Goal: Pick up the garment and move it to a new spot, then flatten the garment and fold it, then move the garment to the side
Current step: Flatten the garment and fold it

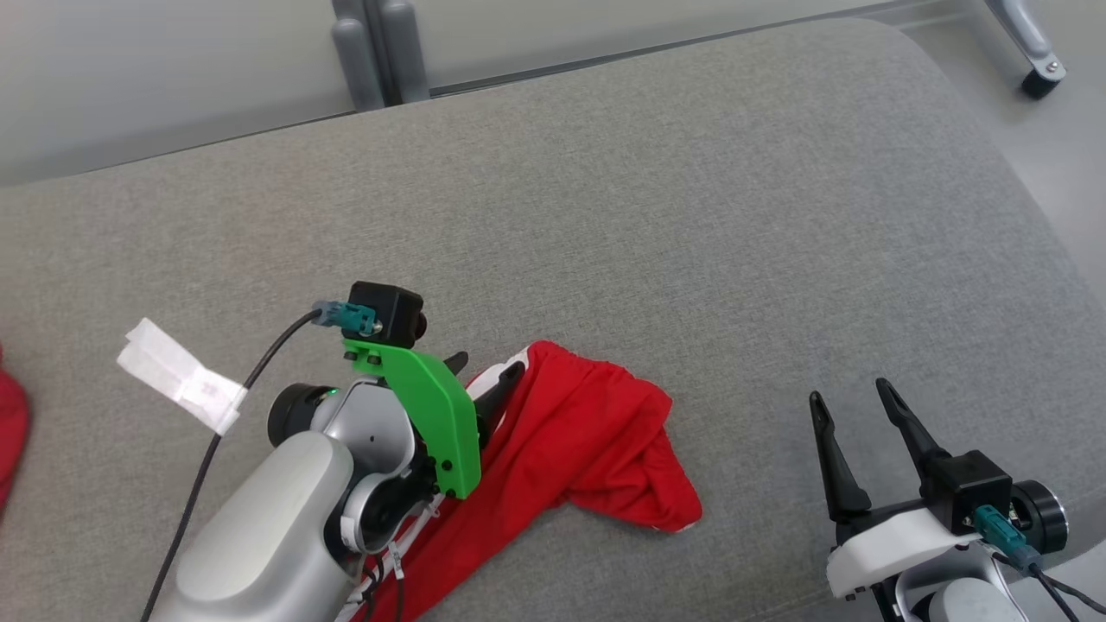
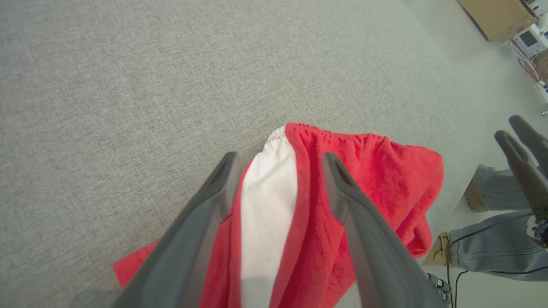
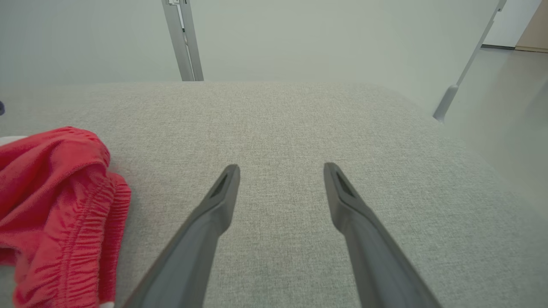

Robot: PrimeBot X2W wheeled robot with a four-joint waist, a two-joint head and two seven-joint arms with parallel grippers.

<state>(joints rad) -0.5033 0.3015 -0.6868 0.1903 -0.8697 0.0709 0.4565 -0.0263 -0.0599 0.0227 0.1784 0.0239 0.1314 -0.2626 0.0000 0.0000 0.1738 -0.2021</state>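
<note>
The garment (image 1: 587,441) is a pair of red shorts with a white side stripe, lying bunched on the grey cushion (image 1: 605,216) near its front edge. My left gripper (image 1: 484,373) hovers over the garment's left part, jaws open; in the left wrist view the white stripe (image 2: 267,201) of the garment (image 2: 376,179) lies between the spread fingers (image 2: 218,192) of my left gripper (image 2: 278,162), not pinched. My right gripper (image 1: 851,402) stands open to the right of the garment, apart from it. In the right wrist view the garment (image 3: 55,201) is at the left of my open right gripper (image 3: 280,171).
A white paper tag (image 1: 181,376) hangs on the black cable of my left arm. Another red cloth (image 1: 10,432) shows at the left edge. A person's legs in jeans (image 2: 492,239) stand beyond the cushion's edge. A metal frame leg (image 1: 380,52) stands behind; a caster (image 1: 1041,78) at the upper right.
</note>
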